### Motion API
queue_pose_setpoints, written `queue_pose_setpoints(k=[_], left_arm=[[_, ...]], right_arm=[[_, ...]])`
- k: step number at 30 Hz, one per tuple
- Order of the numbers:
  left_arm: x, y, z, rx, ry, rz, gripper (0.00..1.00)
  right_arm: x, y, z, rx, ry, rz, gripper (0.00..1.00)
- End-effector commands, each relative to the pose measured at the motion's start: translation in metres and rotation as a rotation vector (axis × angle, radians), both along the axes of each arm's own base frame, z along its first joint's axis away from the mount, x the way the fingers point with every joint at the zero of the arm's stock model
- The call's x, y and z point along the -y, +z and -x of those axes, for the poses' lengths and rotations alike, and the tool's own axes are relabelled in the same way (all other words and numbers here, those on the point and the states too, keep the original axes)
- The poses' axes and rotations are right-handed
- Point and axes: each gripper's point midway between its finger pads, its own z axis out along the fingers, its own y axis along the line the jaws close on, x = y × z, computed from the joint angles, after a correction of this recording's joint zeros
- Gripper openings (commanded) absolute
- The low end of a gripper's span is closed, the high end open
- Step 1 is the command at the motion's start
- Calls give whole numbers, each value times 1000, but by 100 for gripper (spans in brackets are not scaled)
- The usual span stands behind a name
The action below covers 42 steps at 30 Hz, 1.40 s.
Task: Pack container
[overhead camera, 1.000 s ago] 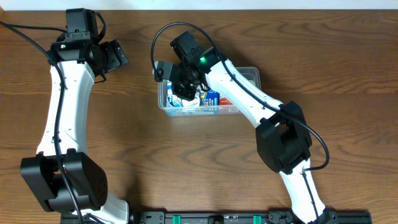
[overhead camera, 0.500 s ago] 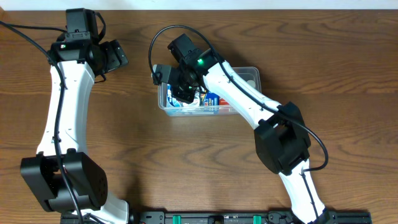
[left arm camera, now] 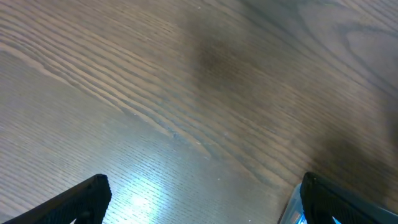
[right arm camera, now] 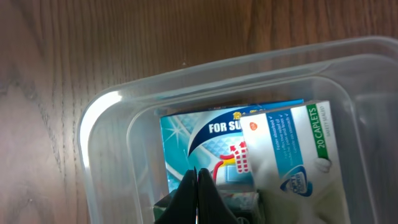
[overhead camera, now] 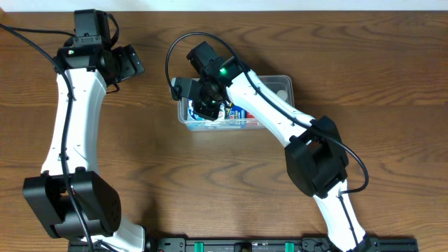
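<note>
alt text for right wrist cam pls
Clear plastic container on a wooden table, holding a blue box and a white box marked 20 caplets. The right end effector, closed, hangs over the blue box.

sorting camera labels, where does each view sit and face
Overhead: above the table, facing down; left arm, right arm, the container.
Left wrist: on the left gripper, facing bare wood; its spread fingers at bottom corners.
Right wrist: on the right gripper, facing down into the container's corner; closed fingers.
Shared: overhead and right wrist both show the container.
</note>
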Motion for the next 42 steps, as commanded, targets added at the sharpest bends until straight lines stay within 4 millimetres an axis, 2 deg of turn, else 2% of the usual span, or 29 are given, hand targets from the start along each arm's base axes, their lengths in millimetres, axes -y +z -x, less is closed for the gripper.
queue_pose_setpoints(k=[1, 13, 18, 30, 35, 42], left_arm=[[-2, -1, -1, -2, 7, -3, 98], [-2, -1, -1, -2, 7, -3, 98], [-2, -1, -1, -2, 7, -3, 98], [-2, -1, -1, -2, 7, -3, 98], [-2, -1, -1, -2, 7, -3, 98], [-2, -1, -1, -2, 7, -3, 98]], right_arm=[[-6, 4, 4, 16, 31, -5, 1], [-5, -16, 3, -1, 36, 24, 1], [4, -19, -7, 49, 10, 81, 1], [8, -21, -7, 54, 6, 106, 1], [15, -24, -2, 39, 27, 135, 1], [30, -28, -6, 66, 6, 215, 1]])
